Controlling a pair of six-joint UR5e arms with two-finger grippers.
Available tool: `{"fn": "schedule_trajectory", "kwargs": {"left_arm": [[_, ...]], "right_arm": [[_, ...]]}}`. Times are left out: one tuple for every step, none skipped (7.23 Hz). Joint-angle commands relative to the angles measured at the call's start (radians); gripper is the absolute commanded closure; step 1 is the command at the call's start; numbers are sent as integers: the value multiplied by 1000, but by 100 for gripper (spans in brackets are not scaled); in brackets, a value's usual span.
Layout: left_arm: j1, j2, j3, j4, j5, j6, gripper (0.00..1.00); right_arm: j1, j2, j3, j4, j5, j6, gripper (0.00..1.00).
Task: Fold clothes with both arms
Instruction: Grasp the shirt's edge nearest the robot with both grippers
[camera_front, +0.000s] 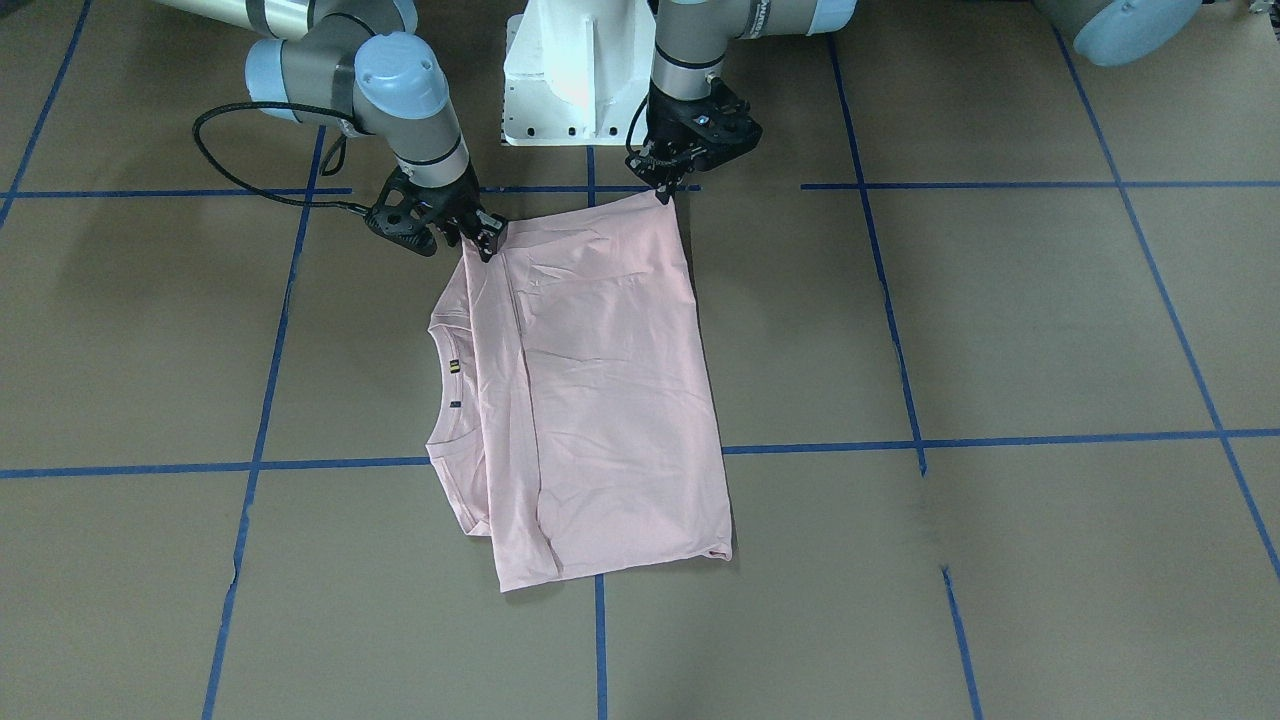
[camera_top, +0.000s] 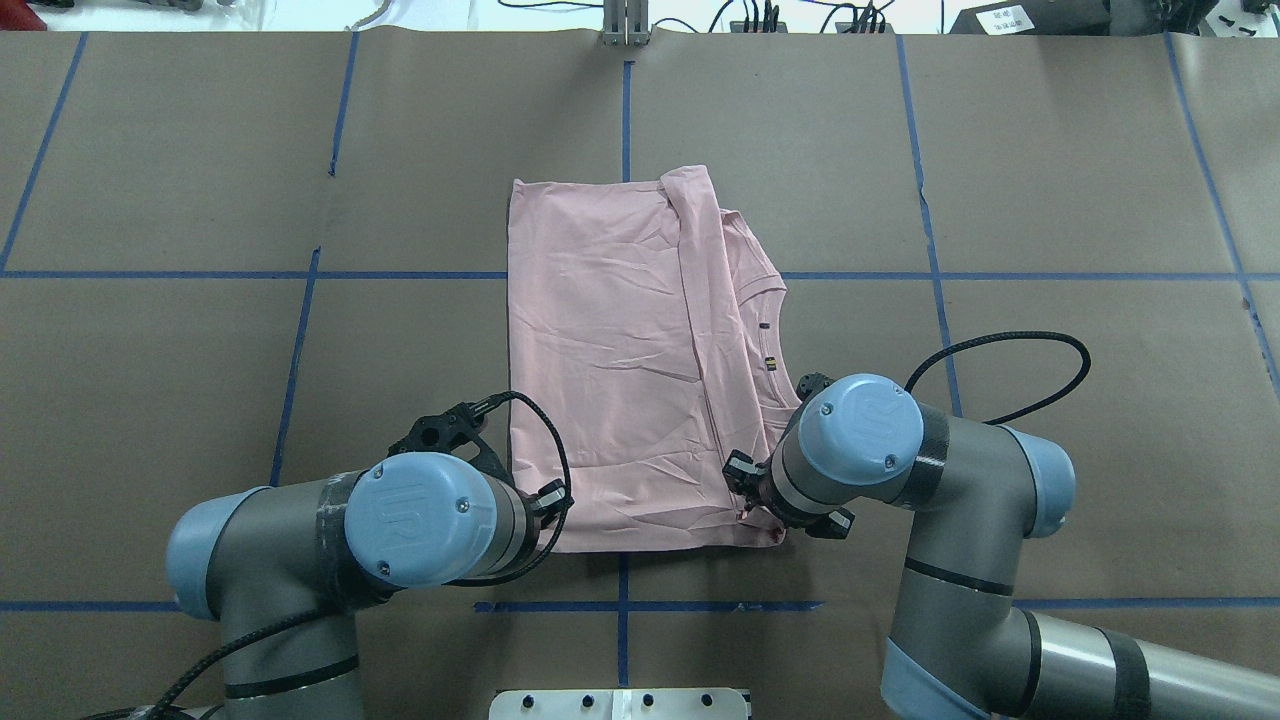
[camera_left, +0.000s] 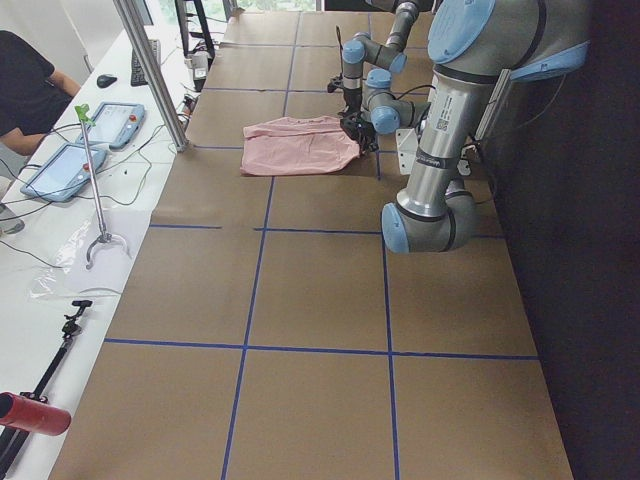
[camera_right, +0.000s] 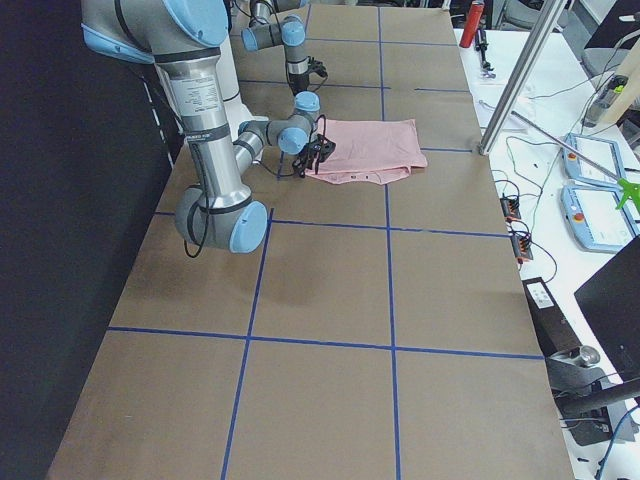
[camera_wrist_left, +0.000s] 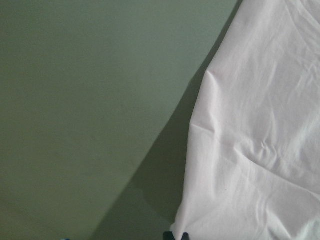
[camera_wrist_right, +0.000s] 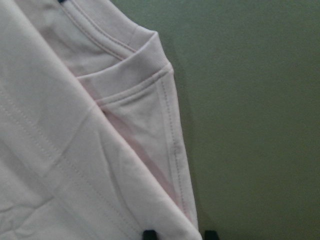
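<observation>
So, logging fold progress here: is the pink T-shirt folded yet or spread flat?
Partly folded. The T-shirt has one layer doubled over its body, and the neckline shows beside that layer's edge.

T-shirt (camera_front: 610, 380) = matt creased cloth, table (camera_front: 1000, 320) w/ matt paper.

Robotics lab — blue-taped grid table (camera_left: 300, 290), teach pendants (camera_left: 62, 170) alongside

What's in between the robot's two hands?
An edge of the pink T-shirt runs from the left gripper to the right gripper. Nothing else lies between them. The front-facing view shows it best.
</observation>
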Motion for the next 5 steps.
{"fn": "schedule_trajectory", "kwargs": {"left_arm": [[1, -1, 2, 0, 0, 0, 100], [1, -1, 5, 0, 0, 0, 100], [1, -1, 5, -2, 0, 0, 100], [0, -1, -4, 0, -1, 0, 100], [0, 1, -16, 1, -1, 2, 100]], "right_arm": [[7, 13, -1, 0, 3, -2, 100], [12, 14, 1, 0, 3, -2, 100], [16, 18, 5, 0, 3, -2, 100], [21, 18, 31, 0, 3, 1, 100], [24, 15, 62, 0, 5, 0, 100]]}}
